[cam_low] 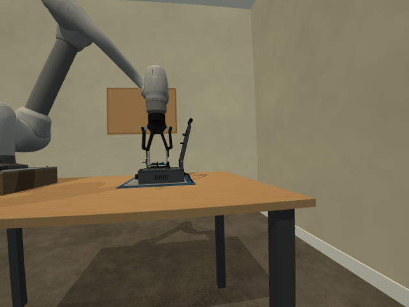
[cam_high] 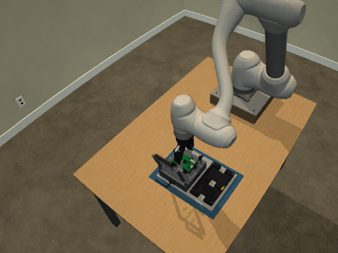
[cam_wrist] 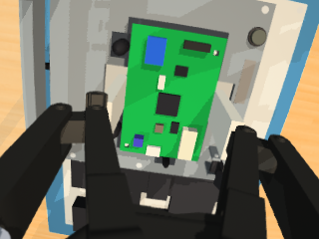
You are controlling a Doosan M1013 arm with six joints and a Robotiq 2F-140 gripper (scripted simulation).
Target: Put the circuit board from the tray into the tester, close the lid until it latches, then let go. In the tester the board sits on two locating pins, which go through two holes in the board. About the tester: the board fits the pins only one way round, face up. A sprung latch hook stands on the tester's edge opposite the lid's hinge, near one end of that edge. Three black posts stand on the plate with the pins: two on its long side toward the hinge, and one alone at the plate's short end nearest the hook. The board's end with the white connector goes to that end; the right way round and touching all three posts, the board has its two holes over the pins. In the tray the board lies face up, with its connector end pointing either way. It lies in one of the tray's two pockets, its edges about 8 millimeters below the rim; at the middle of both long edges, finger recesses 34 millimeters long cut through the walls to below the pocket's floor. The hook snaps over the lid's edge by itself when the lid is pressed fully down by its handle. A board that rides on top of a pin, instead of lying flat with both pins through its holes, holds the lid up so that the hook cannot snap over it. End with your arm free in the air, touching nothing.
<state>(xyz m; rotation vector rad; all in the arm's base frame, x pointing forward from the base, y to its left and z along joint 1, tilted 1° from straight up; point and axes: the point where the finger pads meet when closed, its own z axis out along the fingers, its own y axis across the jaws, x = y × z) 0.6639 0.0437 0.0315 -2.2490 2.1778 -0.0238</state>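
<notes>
The green circuit board [cam_wrist: 171, 95] is inside the open tester [cam_high: 182, 170], low over its plate. Its white connector end points toward the single black post [cam_wrist: 164, 161]. My gripper [cam_wrist: 168, 97] comes straight down on it, and the light finger pads touch the middle of both long edges, so it is shut on the board. The side view shows the fingertips [cam_low: 157, 162] at the level of the tester's top [cam_low: 160, 174]. I cannot tell whether the board lies flat on the pins. The lid [cam_low: 185, 142] stands upright, open, beside the fingers.
The black tray [cam_high: 213, 183] lies next to the tester on the blue mat, both pockets empty. The arm's base [cam_high: 248, 100] stands at the table's far end. The upright lid [cam_high: 164, 166] is close to the left finger.
</notes>
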